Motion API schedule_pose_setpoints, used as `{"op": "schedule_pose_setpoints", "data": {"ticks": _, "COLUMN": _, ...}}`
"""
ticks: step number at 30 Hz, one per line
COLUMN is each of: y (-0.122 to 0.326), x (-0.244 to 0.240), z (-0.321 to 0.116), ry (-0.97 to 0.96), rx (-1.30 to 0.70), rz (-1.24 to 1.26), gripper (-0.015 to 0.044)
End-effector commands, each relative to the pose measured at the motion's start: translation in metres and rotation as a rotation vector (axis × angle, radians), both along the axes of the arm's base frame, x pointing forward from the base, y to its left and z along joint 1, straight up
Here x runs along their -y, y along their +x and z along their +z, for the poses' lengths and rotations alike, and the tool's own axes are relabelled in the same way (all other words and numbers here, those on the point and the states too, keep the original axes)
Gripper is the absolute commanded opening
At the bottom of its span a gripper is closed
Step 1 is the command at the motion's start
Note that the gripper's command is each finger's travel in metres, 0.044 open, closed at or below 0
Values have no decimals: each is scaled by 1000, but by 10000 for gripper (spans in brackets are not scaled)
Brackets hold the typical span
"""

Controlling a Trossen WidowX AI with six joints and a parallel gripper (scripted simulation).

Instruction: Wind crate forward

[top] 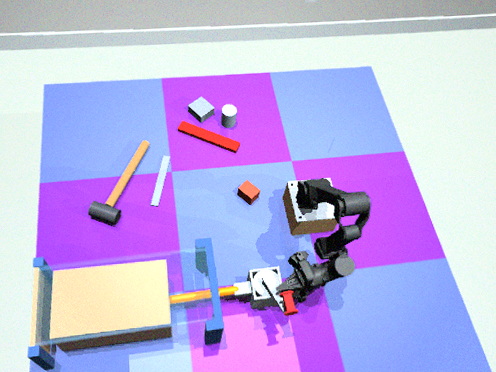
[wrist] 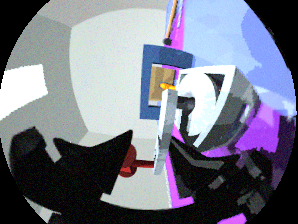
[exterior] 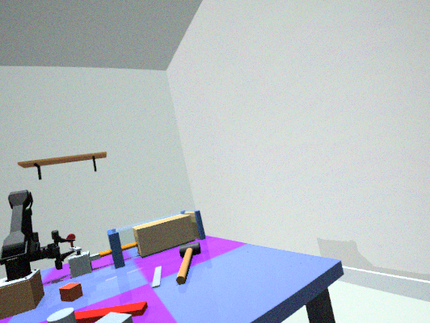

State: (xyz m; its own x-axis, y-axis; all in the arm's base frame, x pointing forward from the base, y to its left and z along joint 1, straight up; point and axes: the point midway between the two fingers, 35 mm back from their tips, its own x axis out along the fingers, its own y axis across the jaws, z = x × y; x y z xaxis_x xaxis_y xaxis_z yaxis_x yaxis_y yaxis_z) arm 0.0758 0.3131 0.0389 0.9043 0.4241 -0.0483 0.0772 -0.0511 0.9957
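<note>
While the tan crate sits flat inside the clear-panelled cubby, its front stands apart from the blue steel frame that faces the winch; an orange strap runs from the crate through that frame to the winch; on top of the winch is the crank handle, its red knob out past the winch's edge; the gripper is beside the winch, fingers partly spread and pinching nothing; nearest the winch among the loose pieces is an orange-red block; farther from the winch lie a pale flat strip and a black-headed mallet; also well apart from the winch are a red bar, a grey block and an upright cylinder.
</note>
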Motion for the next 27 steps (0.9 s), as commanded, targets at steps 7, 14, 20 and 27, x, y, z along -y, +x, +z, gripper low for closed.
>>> {"op": "schedule_pose_setpoints", "data": {"ticks": 7, "y": -1, "x": -3, "z": 2, "ry": 19, "rx": -7, "rz": 5, "gripper": 240}}
{"op": "schedule_pose_setpoints", "data": {"ticks": 14, "y": -1, "x": -3, "z": 2, "ry": 19, "rx": -7, "rz": 5, "gripper": 240}}
{"op": "schedule_pose_setpoints", "data": {"ticks": 20, "y": -1, "x": -3, "z": 2, "ry": 19, "rx": -7, "rz": 5, "gripper": 240}}
{"op": "schedule_pose_setpoints", "data": {"ticks": 27, "y": -13, "x": 1, "z": -6, "ry": -1, "rx": -19, "rz": 19, "gripper": 240}}
